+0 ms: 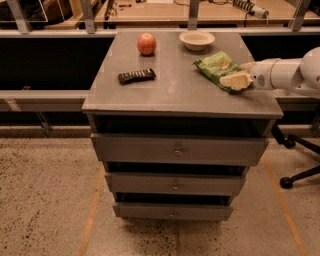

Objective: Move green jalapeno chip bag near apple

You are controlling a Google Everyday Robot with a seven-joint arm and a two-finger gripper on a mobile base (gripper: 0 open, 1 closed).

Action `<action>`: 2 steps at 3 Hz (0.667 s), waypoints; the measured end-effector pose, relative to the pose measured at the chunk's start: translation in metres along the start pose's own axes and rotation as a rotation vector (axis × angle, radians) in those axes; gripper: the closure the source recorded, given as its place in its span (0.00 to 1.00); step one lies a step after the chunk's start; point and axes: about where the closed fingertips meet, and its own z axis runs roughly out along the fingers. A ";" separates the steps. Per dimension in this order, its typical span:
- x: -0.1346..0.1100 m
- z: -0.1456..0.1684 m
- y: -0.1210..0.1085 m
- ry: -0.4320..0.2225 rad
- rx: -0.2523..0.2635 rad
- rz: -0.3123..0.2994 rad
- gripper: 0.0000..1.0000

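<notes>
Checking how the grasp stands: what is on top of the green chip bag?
The gripper lies over the near end of the green jalapeno chip bag and hides that corner, so contact underneath cannot be seen. The rest of the bag's top is bare.

Lab: workbench [175,12], drawer cabinet [177,150]; tool [235,80] over cabinet top.

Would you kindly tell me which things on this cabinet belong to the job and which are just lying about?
For the job: green jalapeno chip bag, on the right; apple, at the back left; gripper, at the bag's near end.
Lying about: dark snack bar; white bowl.
</notes>
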 end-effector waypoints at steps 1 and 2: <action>-0.035 0.030 0.029 -0.086 -0.090 -0.036 0.80; -0.065 0.051 0.044 -0.140 -0.116 -0.069 1.00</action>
